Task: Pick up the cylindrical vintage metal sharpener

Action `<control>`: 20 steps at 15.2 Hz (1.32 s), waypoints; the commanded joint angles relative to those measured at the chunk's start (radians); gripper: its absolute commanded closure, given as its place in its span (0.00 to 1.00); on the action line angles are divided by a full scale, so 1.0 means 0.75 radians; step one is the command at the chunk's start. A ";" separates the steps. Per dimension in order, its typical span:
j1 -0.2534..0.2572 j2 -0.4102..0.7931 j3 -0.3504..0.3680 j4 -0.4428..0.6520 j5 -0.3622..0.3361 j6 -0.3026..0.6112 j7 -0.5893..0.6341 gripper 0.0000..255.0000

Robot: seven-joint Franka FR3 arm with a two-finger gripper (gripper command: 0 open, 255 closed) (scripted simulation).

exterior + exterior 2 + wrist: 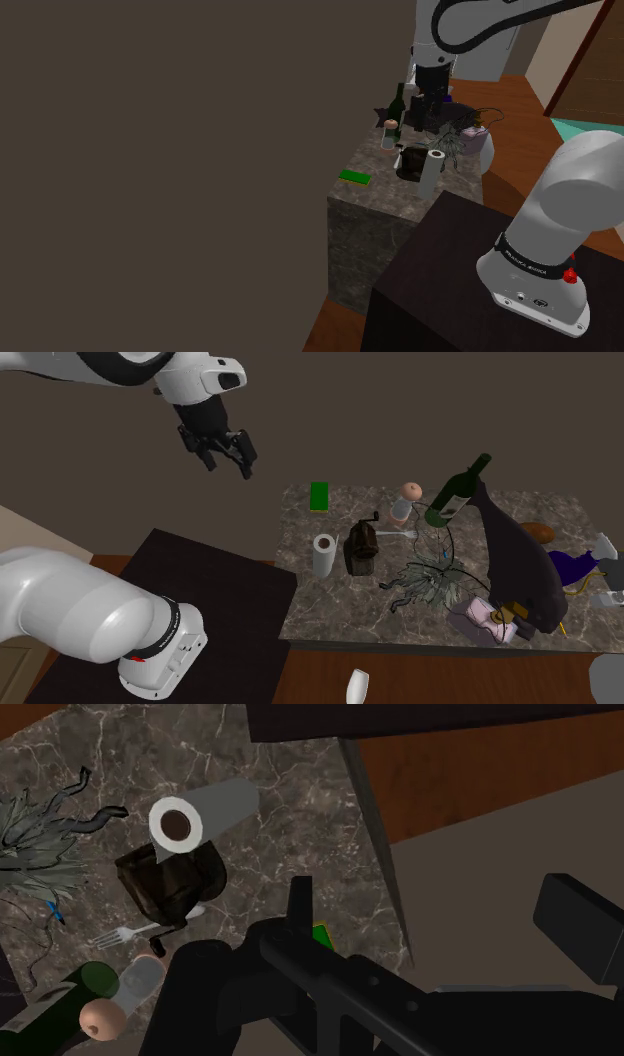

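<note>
black 2-finger gripper (pixel 230 462), fingers spread and empty, hovered above the grey marble counter's (pixel 325 604) edge. dark brown crank-handled sharpener (pixel 362 547) stood at its 4 o'clock, beside a white paper roll (pixel 323 555). approach step; next it likely needed to descend over the sharpener.

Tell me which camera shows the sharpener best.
The wrist view: the sharpener appears largest there, seen from above beside the roll. The second exterior view shows it whole but smaller, from the side; the shoulder view shows it small and dim.

Marbled counter (pixel 330 607): paper roll (pixel 323 555), dark sharpener (pixel 362 547), green card (pixel 319 495) (flat)
</note>
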 commanded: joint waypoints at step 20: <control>-0.121 0.919 -0.440 0.167 0.119 0.986 -0.569 0.00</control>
